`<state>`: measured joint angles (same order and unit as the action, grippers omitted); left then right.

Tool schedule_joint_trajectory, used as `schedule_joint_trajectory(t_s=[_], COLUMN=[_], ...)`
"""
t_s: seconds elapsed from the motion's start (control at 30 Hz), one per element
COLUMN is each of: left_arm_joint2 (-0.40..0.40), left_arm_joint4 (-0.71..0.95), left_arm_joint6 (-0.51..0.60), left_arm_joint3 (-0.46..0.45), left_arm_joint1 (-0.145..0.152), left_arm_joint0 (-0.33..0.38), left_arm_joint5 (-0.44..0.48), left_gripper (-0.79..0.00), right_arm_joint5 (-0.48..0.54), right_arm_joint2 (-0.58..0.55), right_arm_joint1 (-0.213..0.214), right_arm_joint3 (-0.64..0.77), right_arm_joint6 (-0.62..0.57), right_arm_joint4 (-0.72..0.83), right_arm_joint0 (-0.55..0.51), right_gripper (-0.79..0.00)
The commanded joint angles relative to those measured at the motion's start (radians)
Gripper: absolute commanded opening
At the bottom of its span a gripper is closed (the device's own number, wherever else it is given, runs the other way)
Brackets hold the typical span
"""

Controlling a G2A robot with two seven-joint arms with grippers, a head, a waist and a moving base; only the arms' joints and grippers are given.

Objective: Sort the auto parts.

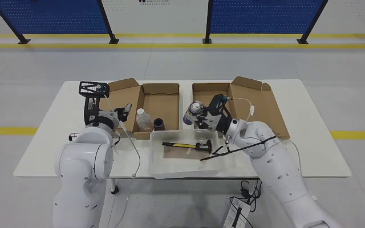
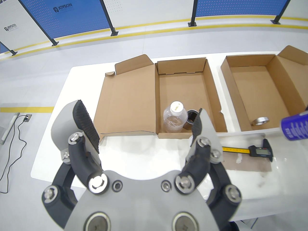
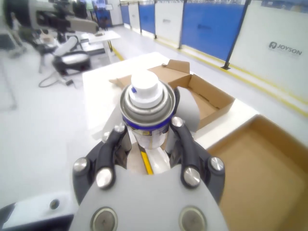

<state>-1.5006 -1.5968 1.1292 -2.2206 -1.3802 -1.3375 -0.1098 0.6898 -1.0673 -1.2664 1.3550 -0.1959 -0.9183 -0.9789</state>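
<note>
a white bench (image 1: 319, 131) stands on a grey floor crossed by yellow lines (image 1: 171, 44). blue partition panels (image 1: 54, 16) stand behind it. a black cable (image 2: 14, 131) trails on the floor.

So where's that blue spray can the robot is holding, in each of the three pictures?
Top view: the spray can is mid-table, just right of the left cardboard box.
Left wrist view: its blue body juts in at the picture's edge, near the caliper.
Right wrist view: centre, cap toward the camera, clamped in the right gripper.
Shared landmark: that left cardboard box.
</note>
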Motion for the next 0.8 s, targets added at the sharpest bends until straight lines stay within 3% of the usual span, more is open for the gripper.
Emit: schedule_joint_trajectory(t_s=[0.0,0.33,0.77], left_arm_joint2=[0.0,0.0,0.0], left_arm_joint4=[0.0,0.0,0.0], left_arm_joint6=[0.0,0.0,0.0], left_arm_joint3=[0.0,0.0,0.0], left_arm_joint1=[0.0,0.0,0.0], left_arm_joint0=[0.0,0.0,0.0], left_arm_joint5=[0.0,0.0,0.0], left_gripper=[0.0,0.0,0.0], right_arm_joint5=[-0.005,-0.003,0.028], right_arm_joint2=[0.044,0.248,0.369], right_arm_joint1=[-0.015,-0.109,-0.204], right_arm_joint3=[-0.095,-0.425,-0.656], right_arm_joint6=[0.022,0.108,0.205], right_arm_joint4=[-0.001,0.012,0.02], right_arm_joint0=[0.057,0.255,0.344], right_gripper=[-0.785,-0.785,-0.785])
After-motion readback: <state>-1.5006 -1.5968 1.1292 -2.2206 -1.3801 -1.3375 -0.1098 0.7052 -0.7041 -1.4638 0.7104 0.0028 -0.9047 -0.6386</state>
